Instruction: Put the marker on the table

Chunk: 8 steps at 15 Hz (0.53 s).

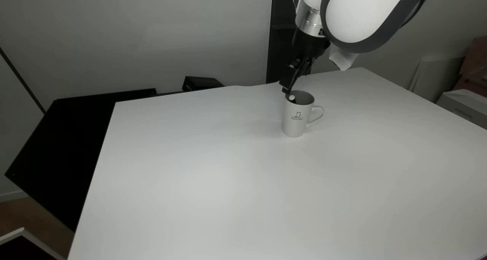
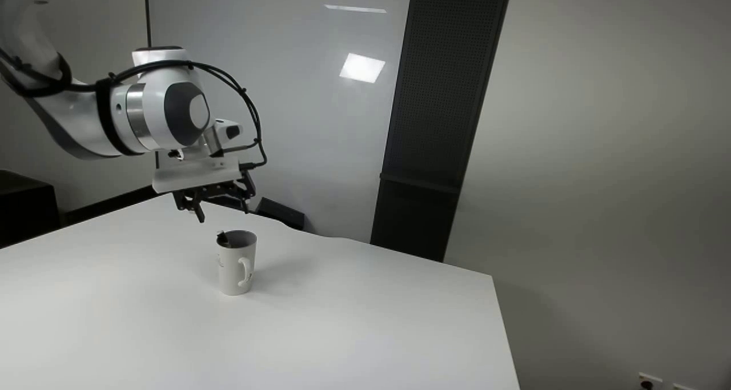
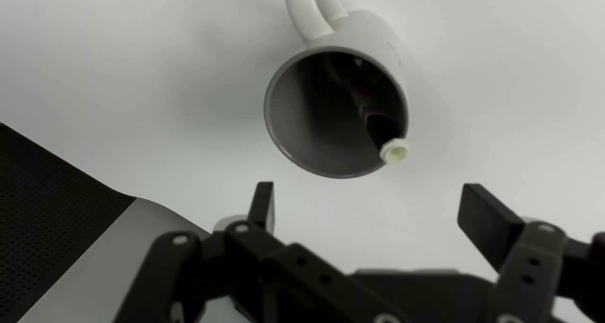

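Firstly, black furniture [image 1: 53, 149]: dark flat surface at the left of the frame in an exterior view, beside the left edge of the table [image 1: 182, 184].
Table: plain white matte top across the lower centre and right of the frame.
Black box [image 1: 203, 83]: upper area, left of centre, just past the far edge of the table.
Black panel [image 1: 280, 16]: upper centre-right, rising behind the table, partly hidden by the arm [image 1: 359, 14].
Gripper [image 3: 370, 205]: fingers [image 3: 489, 226] spread wide apart, one left of centre and one at the right, lower half of the wrist view.
Marker [image 3: 382, 130]: inside the mug [image 1: 293, 126], tilted, its pale end leaning at the rim, lower right of the mug's mouth in the wrist view; dark and reddish parts visible, lower length lost in shadow.
Mug: white, upright on the table, small dark drawing [image 1: 297, 116] on its side in an exterior view; in the wrist view, handle [image 3: 305, 11] toward the top, body apart from the fingers.
Arm: white and grey, upper right, gripper at its lower end.
Lastly, grey box [image 1: 466, 104]: right edge of the frame, past the table, pale on top.
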Each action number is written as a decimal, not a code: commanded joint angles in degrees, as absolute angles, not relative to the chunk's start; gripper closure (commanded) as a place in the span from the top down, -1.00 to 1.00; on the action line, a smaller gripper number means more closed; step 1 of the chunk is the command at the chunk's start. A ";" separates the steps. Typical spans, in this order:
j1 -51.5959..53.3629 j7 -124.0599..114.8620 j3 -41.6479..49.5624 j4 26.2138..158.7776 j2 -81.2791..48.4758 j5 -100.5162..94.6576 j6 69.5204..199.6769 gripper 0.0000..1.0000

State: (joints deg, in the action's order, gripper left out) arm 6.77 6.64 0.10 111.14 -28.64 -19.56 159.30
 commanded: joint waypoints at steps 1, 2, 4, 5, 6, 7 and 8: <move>8.39 6.01 1.74 109.10 -30.84 -20.67 161.05 1.00; 8.51 6.12 1.86 109.06 -31.12 -20.52 161.27 1.00; 8.91 6.07 2.43 108.99 -31.72 -20.71 161.70 1.00; 9.16 5.99 2.81 108.97 -31.92 -20.85 161.73 1.00; 9.39 5.91 3.21 108.98 -32.07 -21.06 161.77 1.00; 9.58 5.88 3.56 108.98 -32.20 -21.29 161.76 1.00; 9.74 5.85 3.89 108.96 -32.35 -21.54 161.75 1.00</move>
State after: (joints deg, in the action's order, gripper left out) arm 8.56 6.74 2.14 110.48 -31.24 -20.08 161.46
